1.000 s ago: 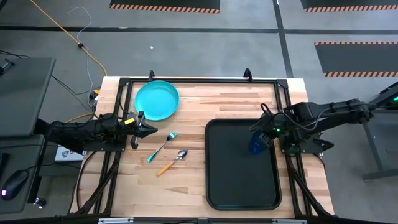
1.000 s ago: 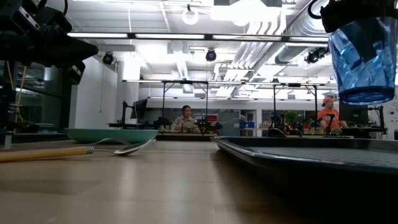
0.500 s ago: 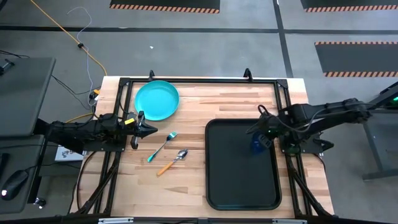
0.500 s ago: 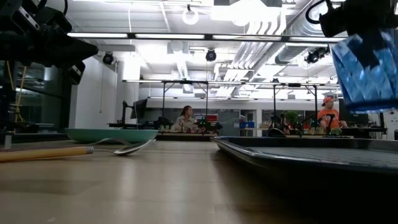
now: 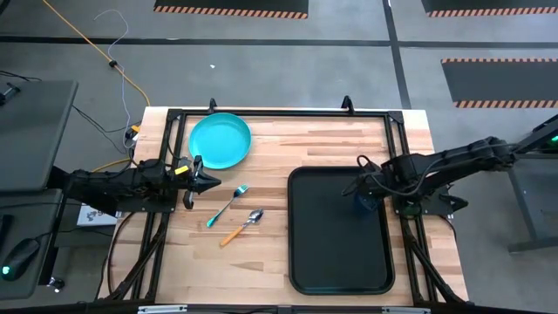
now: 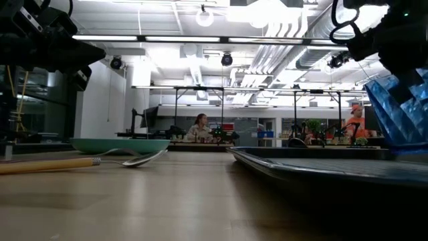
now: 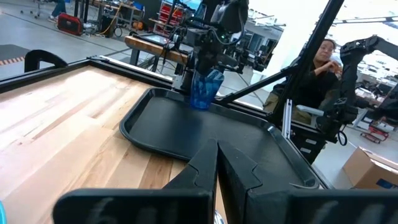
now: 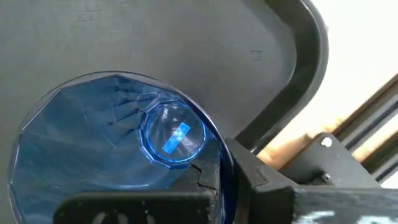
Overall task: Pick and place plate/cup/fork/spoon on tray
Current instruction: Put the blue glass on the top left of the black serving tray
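Observation:
The dark-blue cup (image 5: 364,204) is in my right gripper (image 5: 366,195), low over the far right part of the black tray (image 5: 336,262). It also shows in the low view (image 6: 401,114) and in the left wrist view (image 7: 204,92). The turquoise plate (image 5: 221,140) lies flat at the table's far left. The teal-handled fork (image 5: 228,206) and the orange-handled spoon (image 5: 241,228) lie flat between plate and tray. My left gripper (image 5: 202,181) is shut and empty, hovering near the plate. My right gripper pinches the cup's wall at its rim (image 8: 214,163), one finger inside the cup and one outside. The fingers come from above, pointing down. The cup stays mouth-up, slightly tilted, its base (image 6: 408,147) at the tray's floor; I cannot tell whether it touches.
A black frame (image 5: 279,112) runs around the table top. Bare wood (image 5: 314,144) lies between the plate and the tray, and most of the tray's floor is bare. People sit at benches in the room behind (image 6: 200,127).
My right gripper has gone down with the cup, from well above the tray to the tray's floor, and a little toward the table's left. The cup has stayed mouth-up in the hold.

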You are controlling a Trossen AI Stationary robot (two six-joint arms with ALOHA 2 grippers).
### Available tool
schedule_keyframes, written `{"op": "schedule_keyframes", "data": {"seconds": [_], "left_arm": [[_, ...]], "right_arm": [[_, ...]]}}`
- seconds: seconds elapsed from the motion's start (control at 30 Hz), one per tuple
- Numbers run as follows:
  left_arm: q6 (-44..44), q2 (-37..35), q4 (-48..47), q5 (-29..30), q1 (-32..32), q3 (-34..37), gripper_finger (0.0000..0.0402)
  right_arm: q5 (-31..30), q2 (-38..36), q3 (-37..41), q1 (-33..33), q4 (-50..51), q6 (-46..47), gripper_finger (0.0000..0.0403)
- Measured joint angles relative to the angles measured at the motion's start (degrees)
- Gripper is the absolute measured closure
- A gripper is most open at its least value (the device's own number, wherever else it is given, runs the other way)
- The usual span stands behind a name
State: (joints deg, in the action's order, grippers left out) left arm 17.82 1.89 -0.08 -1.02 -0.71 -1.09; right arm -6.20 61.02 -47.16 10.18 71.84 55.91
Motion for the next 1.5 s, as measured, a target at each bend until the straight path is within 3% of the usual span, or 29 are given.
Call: {"op": "schedule_keyframes", "data": {"seconds": [0.53,0.9,1.5], "left_arm": [[0.0,0.0,0.0,0.0,0.0,0.0,0.0398],[0.0,0.0,0.0,0.0,0.0,0.0,0.0398],[0.0,0.0,0.0,0.0,0.0,0.0,0.0398]], "right_arm": [[-9.5,0.1,0.2,-4.4,-1.5,3.3,0.0403],[-7.0,0.1,0.2,-11.6,-2.3,0.3,0.0403],[-5.3,0.4,0.2,-17.9,-6.4,2.6,0.0403]]}}
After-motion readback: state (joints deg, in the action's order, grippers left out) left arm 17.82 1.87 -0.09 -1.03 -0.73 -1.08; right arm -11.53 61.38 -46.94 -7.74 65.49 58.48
